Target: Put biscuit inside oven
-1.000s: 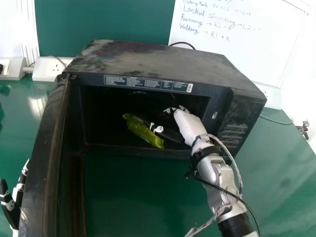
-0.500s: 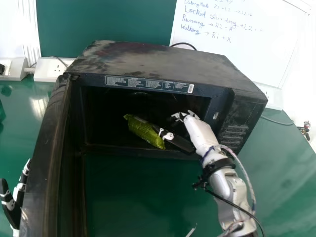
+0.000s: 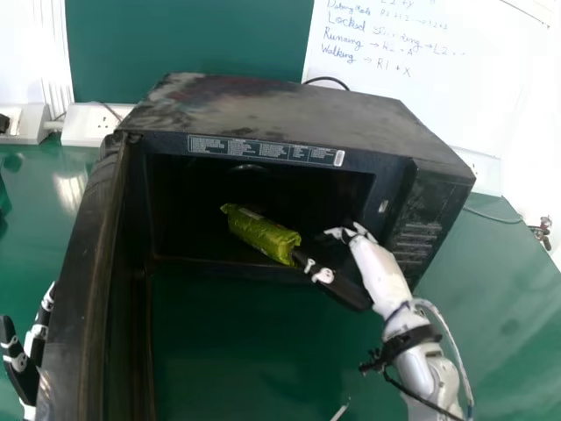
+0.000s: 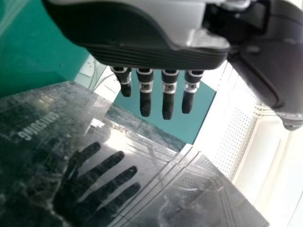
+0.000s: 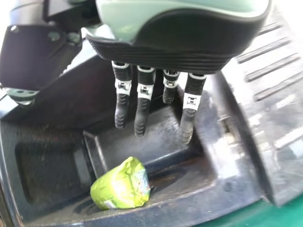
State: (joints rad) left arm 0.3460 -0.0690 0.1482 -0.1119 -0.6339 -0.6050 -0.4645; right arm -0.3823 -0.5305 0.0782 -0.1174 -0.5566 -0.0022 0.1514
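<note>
A green biscuit packet (image 3: pixel 261 235) lies slantwise on the floor of the black oven (image 3: pixel 289 110), its near end close to the opening. My right hand (image 3: pixel 377 267) is at the right part of the opening, thumb pointing at the packet's near end; whether they touch I cannot tell. In the right wrist view the straight fingers of my right hand (image 5: pixel 142 101) hang apart from the packet (image 5: pixel 124 185), with nothing held. My left hand (image 3: pixel 26 360) stays outside, left of the opened door; its fingers are straight in the left wrist view, where the hand (image 4: pixel 156 90) faces the door (image 4: pixel 42 137).
The opened oven door (image 3: pixel 83 272) stands toward me on the left. A control panel (image 3: pixel 421 228) borders the opening on the right. Behind are a socket box (image 3: pixel 86 123), a cable and a whiteboard (image 3: pixel 421 79).
My right hand has drawn back toward me and to the right, out of the oven's depth. The packet stays inside, its near end shifted slightly right. The left hand has kept still.
</note>
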